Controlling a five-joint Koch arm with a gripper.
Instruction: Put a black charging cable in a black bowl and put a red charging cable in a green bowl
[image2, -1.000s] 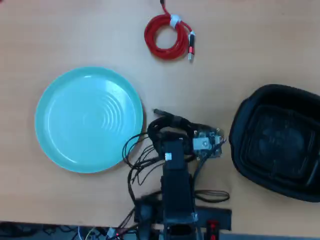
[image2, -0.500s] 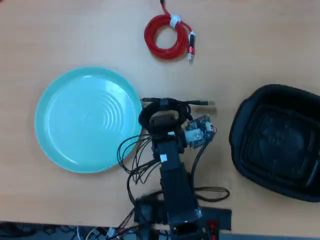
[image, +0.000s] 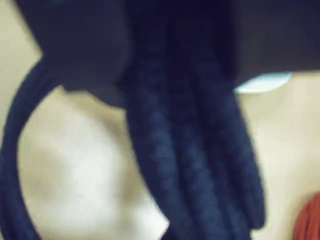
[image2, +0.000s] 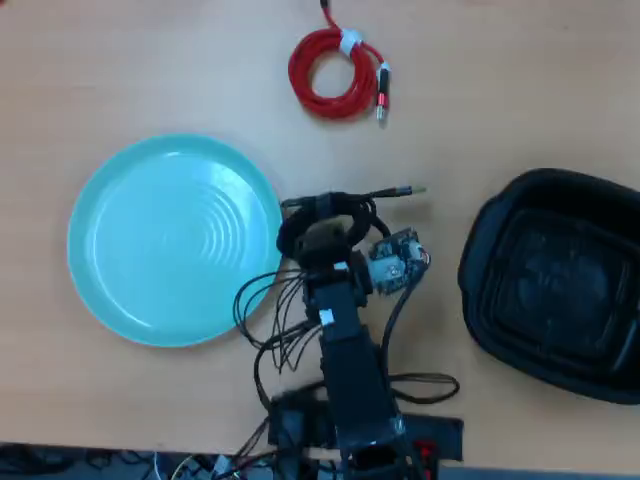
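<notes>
In the overhead view my gripper (image2: 322, 228) stands between the two bowls, shut on the black charging cable (image2: 345, 203). Its loose coil wraps the tip and its plug end (image2: 405, 190) sticks out to the right. The wrist view is blurred: thick strands of the black charging cable (image: 190, 150) hang from the dark jaws at the top. The green bowl (image2: 175, 240) lies just left of the gripper, with a sliver of the green bowl (image: 262, 82) showing at the wrist. The black bowl (image2: 555, 280) sits at the right. The red charging cable (image2: 330, 75) lies coiled at the top; a red edge (image: 310, 220) shows in the wrist view.
The arm's own loose black wires (image2: 270, 320) spread beside the green bowl's lower right rim. A small circuit board (image2: 395, 262) rides on the wrist. The arm's base (image2: 350, 430) sits at the table's bottom edge.
The gripper has carried the black cable up the view and slightly left, toward the green bowl's rim. The plug end has swung out to the right.
</notes>
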